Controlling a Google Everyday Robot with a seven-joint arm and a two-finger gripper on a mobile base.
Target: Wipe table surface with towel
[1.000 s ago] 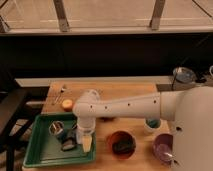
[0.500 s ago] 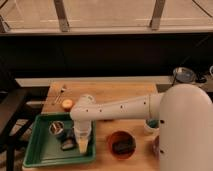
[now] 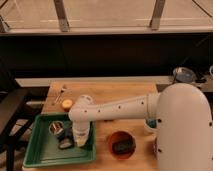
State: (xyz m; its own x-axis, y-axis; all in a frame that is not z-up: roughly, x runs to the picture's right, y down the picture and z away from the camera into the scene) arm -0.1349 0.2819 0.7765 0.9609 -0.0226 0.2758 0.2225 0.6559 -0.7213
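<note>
Gripper (image 3: 79,141): down inside the green tray (image 3: 47,154), near its right wall, hanging straight below the white wrist barrel
Gripper state: cannot tell – its fingers cannot be made out from this angle
Arm (image 3: 120,107): white with a row of small dark dots; it runs from the large rounded body at the right, leftward over the wood, then bends down at the tray's back right corner
Dark object with a pale grey end: lying on the tray floor, just left of the gripper; whether the two touch cannot be made out
Table surface (image 3: 115,92): light brown wood with plank grain, under the arm and around the tray
Green tray: sits on the front left part of the table surface
Round dark item (image 3: 56,129): in the tray, just behind the object with the pale grey end – what it is cannot be told
Orange bowl (image 3: 121,133): on the wood just right of the tray, with a dark rectangular sponge (image 3: 122,146) inside
Round orange fruit (image 3: 67,104): on the wood just behind the tray
Fork (image 3: 61,93): near the table's back left corner, behind the fruit
</note>
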